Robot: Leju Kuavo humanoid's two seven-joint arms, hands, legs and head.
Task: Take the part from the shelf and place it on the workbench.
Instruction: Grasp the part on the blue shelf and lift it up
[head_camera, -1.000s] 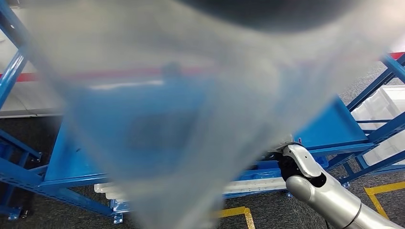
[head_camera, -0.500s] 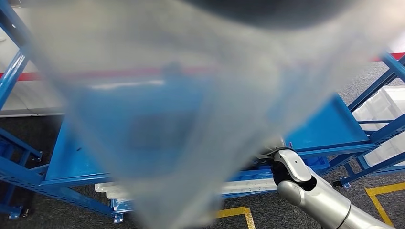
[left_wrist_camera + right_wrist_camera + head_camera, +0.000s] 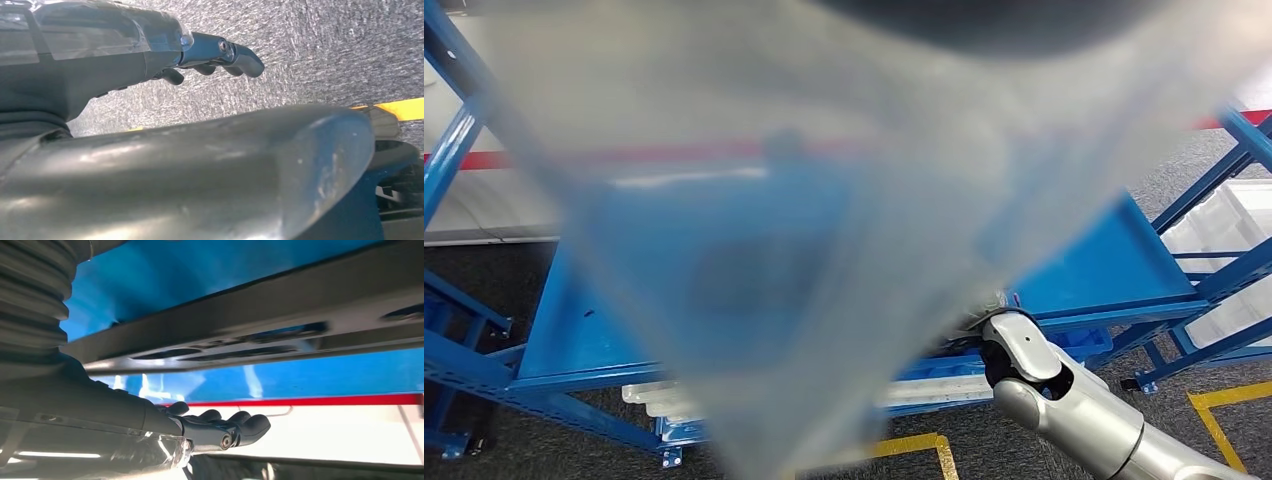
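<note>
A blurred, translucent grey shape [image 3: 824,200] hangs close in front of the head camera and hides most of the blue shelf [image 3: 1114,260]. My right arm [image 3: 1064,400] reaches from the lower right to the shelf's front edge, where the blur covers its hand. In the right wrist view my right hand [image 3: 220,427] is stretched out with nothing in it. It lies just beside a long dark slotted bar [image 3: 250,340] against blue sheet metal. Whether that bar is the part or a shelf rail I cannot tell. My left hand [image 3: 215,55] hangs over grey carpet and holds nothing.
Blue shelf posts [image 3: 449,150] stand at the left and blue braces [image 3: 1224,170] at the right. White roller rails [image 3: 944,385] run under the shelf deck. White bins [image 3: 1224,230] sit on the right rack. Yellow floor tape [image 3: 1219,415] marks the carpet.
My right arm has moved left along the shelf's front edge, its wrist sliding further under the blur. The rest of the scene stays the same.
</note>
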